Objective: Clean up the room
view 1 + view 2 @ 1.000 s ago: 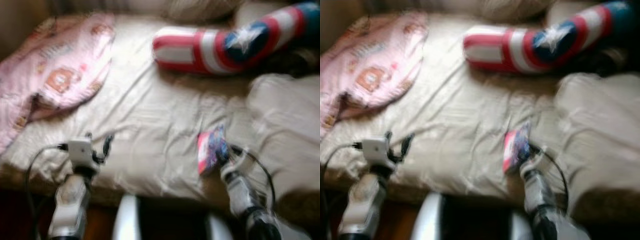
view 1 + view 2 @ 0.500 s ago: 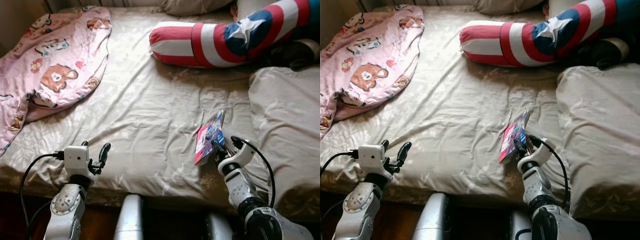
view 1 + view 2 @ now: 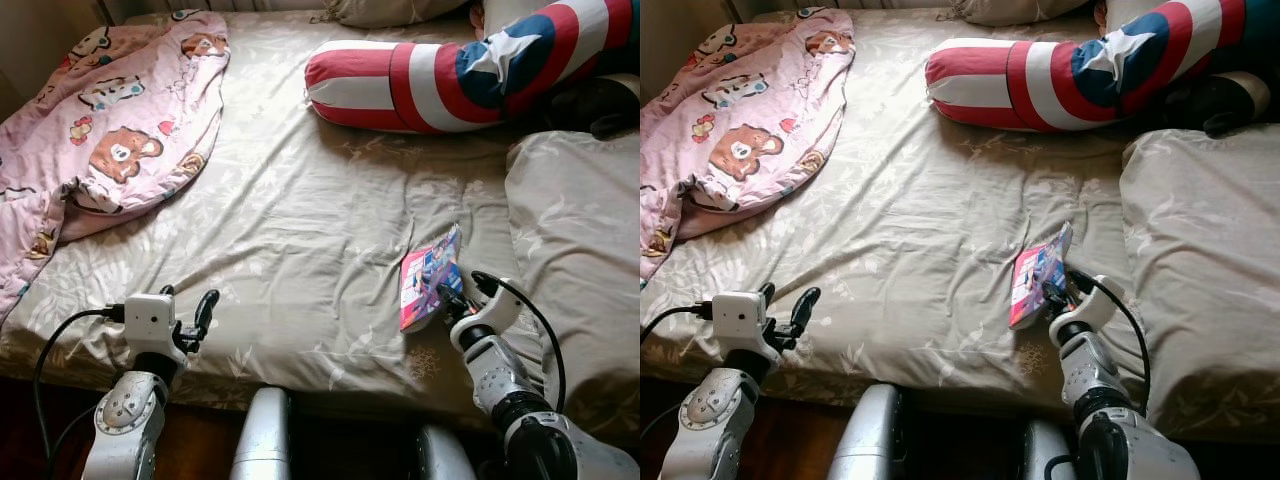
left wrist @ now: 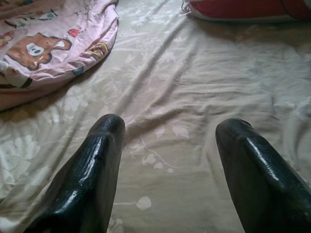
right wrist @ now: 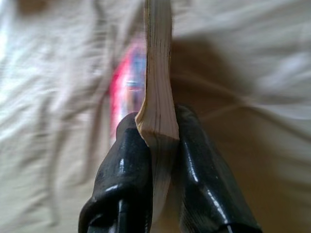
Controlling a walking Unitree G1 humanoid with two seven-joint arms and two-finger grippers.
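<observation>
pink book (image 3: pixel 430 277) clenched in right gripper (image 3: pixel 447 296) jaws; left gripper (image 3: pixel 186 311) jaws released.

Home bedroom, bed (image 3: pixel 300 200) with beige sheet, pink bear blanket (image 3: pixel 110 140), striped bolster (image 3: pixel 450 75)

pink bear-print blanket (image 3: pixel 110 140), seemingly pink-blue book (image 3: pixel 430 290)

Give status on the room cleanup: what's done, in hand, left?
Done: nothing visibly put away. In hand: the right claw is shut on a book, held above the bed sheet. Left: the pink bear blanket lies crumpled; the striped star bolster lies on the bed. The left claw hovers open.
</observation>
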